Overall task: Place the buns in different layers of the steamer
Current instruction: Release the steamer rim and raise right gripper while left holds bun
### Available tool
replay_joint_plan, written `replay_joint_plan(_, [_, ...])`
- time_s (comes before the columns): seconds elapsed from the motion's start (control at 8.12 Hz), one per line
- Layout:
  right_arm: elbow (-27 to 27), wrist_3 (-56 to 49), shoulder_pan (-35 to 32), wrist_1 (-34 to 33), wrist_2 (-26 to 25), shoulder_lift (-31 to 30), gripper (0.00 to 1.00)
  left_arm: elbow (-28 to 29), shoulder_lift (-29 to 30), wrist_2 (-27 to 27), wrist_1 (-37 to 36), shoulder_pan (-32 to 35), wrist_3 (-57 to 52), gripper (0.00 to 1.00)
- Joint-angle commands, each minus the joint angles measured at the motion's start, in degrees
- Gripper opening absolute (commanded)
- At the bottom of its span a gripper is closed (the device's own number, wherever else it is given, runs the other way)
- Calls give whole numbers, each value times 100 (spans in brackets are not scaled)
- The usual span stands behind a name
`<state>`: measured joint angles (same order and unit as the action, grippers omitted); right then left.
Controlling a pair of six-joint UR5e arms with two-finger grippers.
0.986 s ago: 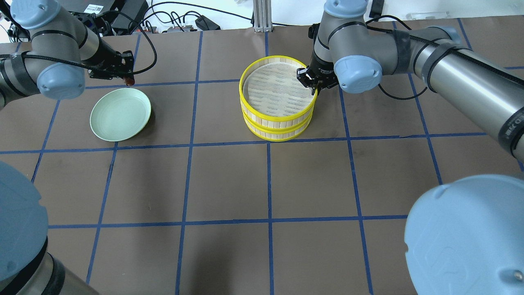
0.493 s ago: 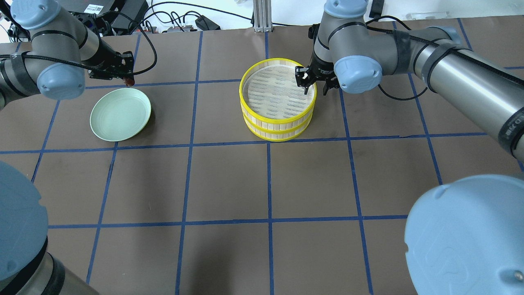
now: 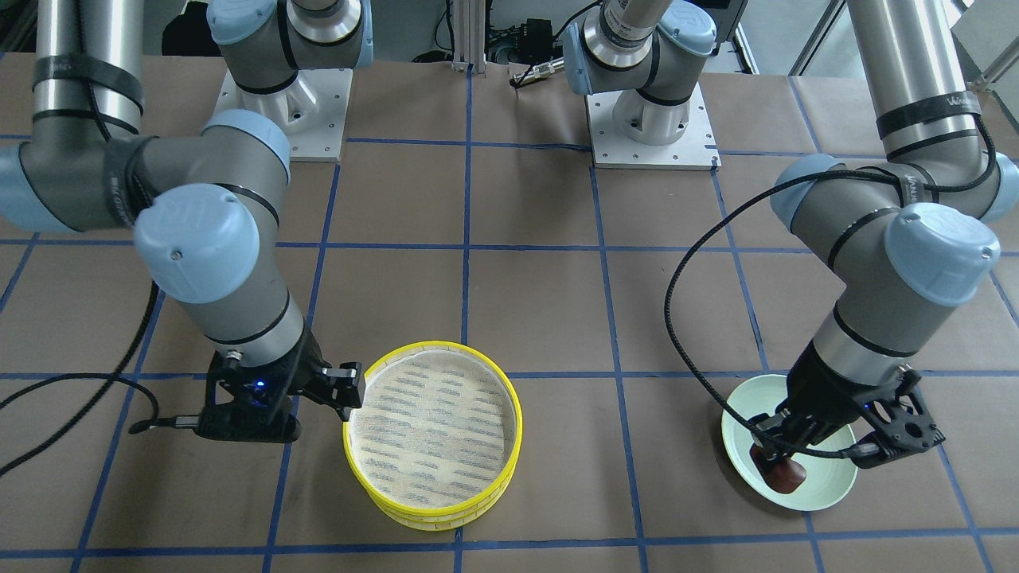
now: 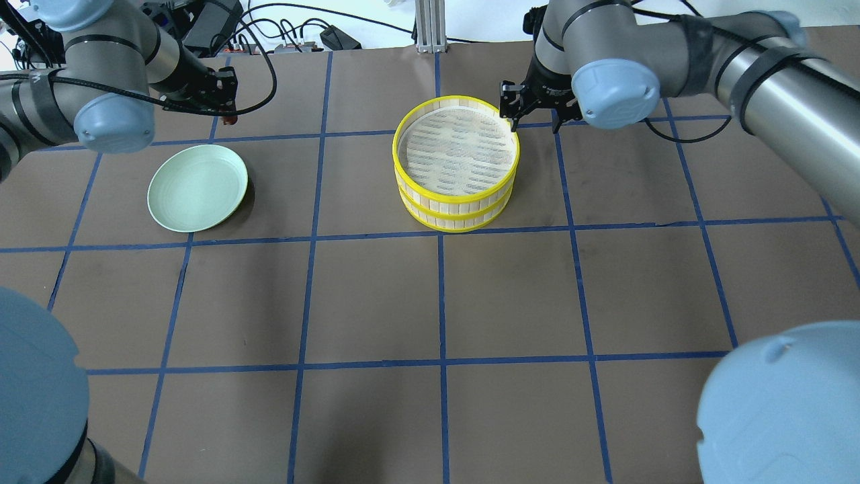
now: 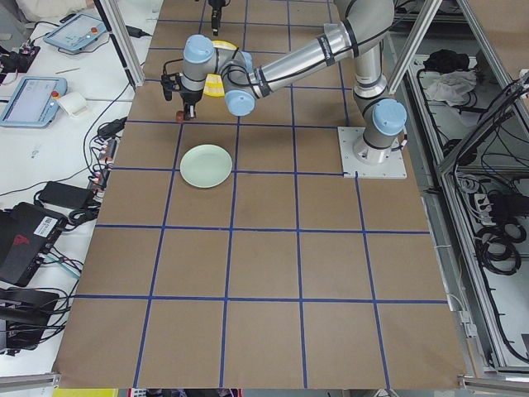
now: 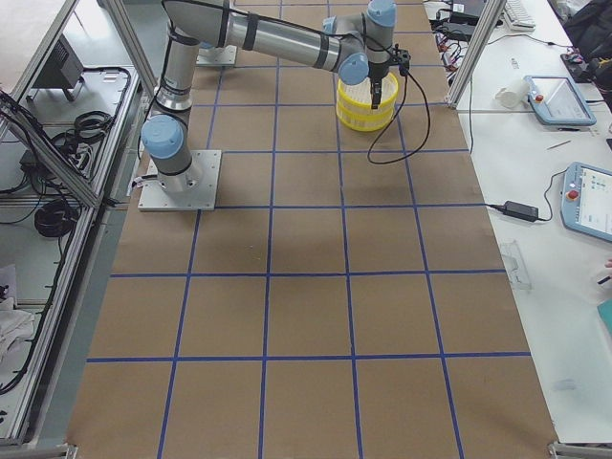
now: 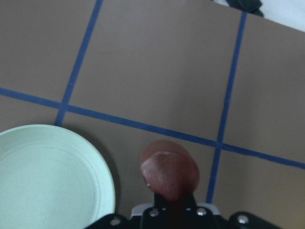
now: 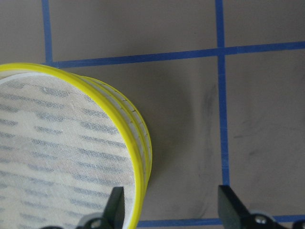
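Two yellow-rimmed steamer trays stand stacked, the upper tray (image 4: pixel 401 171) on the lower tray (image 4: pixel 458 220); the upper mesh (image 3: pixel 434 430) is bare. My right gripper (image 4: pixel 534 121) is open and empty, just past the stack's far right rim, one finger over the rim and one outside in the right wrist view (image 8: pixel 172 210). My left gripper (image 4: pixel 228 115) is shut on the dark reddish-brown bun (image 7: pixel 169 174) and holds it above the table beside the plate's far edge; the bun also shows in the front view (image 3: pixel 784 475). The cream-yellow bun is hidden or out of view.
A pale green plate (image 4: pixel 198 187) lies on the table left of the stack, with nothing on it. Cables and boxes lie beyond the table's far edge (image 4: pixel 282 33). The arm bases (image 3: pixel 649 119) stand at the robot's side.
My right gripper opened, let go of the upper tray's rim and drew back toward the far right. My left gripper moved farther from the plate with the brown bun.
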<state>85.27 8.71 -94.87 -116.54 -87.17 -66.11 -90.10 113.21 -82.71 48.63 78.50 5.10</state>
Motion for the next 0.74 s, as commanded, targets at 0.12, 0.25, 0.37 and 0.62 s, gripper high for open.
replay_joint_plan(0.12, [-335,-782,626,1929,-63,-1103,74,80,-247,44,-501,1304,315,0])
replay_joint_plan(0.25, [-345,-862,654,2255,-237,-1358,75,54,-238,45,-521,1786,533,0])
replay_joint_plan(0.37, [-345,-862,654,2581,-308,-1613,75,54,-177,45,-626,2296,710,0])
replay_joint_plan(0.62, [-327,-863,645,2777,-309,-1739,75,19,85,743,-976,2625,755,0])
